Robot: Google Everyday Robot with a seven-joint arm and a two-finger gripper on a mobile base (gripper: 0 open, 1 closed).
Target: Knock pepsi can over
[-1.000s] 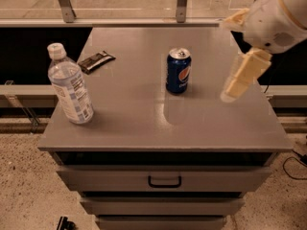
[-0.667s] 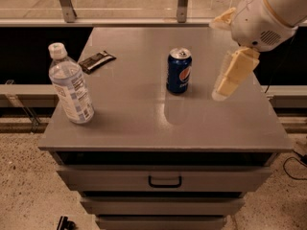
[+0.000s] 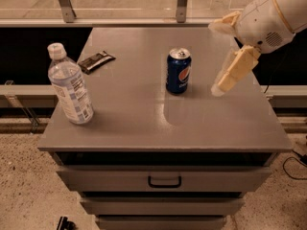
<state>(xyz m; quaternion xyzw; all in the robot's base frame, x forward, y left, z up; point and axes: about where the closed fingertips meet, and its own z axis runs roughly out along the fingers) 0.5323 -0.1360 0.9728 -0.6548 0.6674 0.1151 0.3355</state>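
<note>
The pepsi can (image 3: 178,71) is dark blue with a round red-white-blue logo and a silver top. It stands upright near the middle of the grey cabinet top (image 3: 144,114). My gripper (image 3: 218,56) hangs over the right part of the top, to the right of the can and apart from it. It is open and empty. One cream finger (image 3: 234,70) slants down toward the surface, its tip about a can's width from the can.
A clear plastic water bottle (image 3: 70,86) stands upright near the front left corner. A flat dark snack-bar wrapper (image 3: 96,61) lies behind it at the left. The top's right edge is just beyond my gripper. Drawers sit below the front edge.
My gripper has moved left toward the pepsi can. The can, bottle and wrapper have not moved.
</note>
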